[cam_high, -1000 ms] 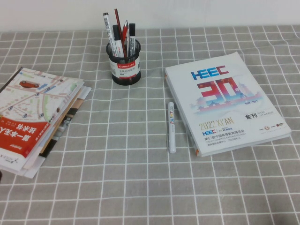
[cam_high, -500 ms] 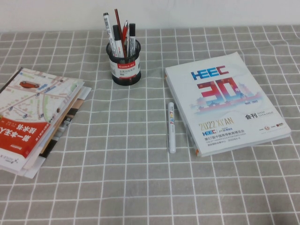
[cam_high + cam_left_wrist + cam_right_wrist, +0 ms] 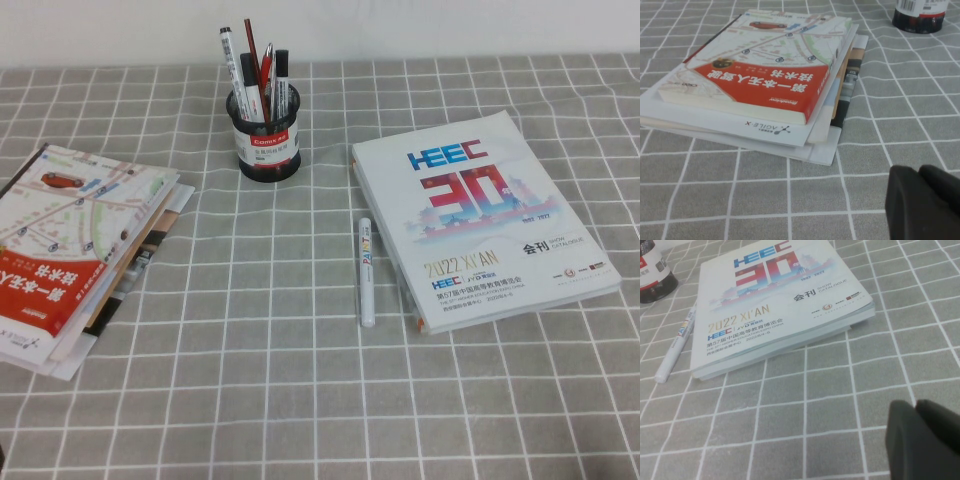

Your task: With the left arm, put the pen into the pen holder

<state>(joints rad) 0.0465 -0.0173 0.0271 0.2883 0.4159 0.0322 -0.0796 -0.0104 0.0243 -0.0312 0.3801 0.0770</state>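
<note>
- Pen (image 3: 228,62) stands upright in the holder (image 3: 264,135) near the table's (image 3: 300,380) far edge, among other pens.
- Left gripper (image 3: 925,202) sits low near the left book stack (image 3: 765,75), fingers pressed together, empty.
- Right gripper (image 3: 927,440) is low near the catalogue (image 3: 785,305); I cannot tell its state.
- A white marker (image 3: 366,270) lies just beside the catalogue's left edge.

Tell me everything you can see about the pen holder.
The pen holder is a small black wire-mesh cup with a red-and-white label band. It stands upright on the checked cloth near the table's far edge, apart from the book stack and catalogue. Several pens stand in it, leaning slightly. Nothing else touches it.
</note>
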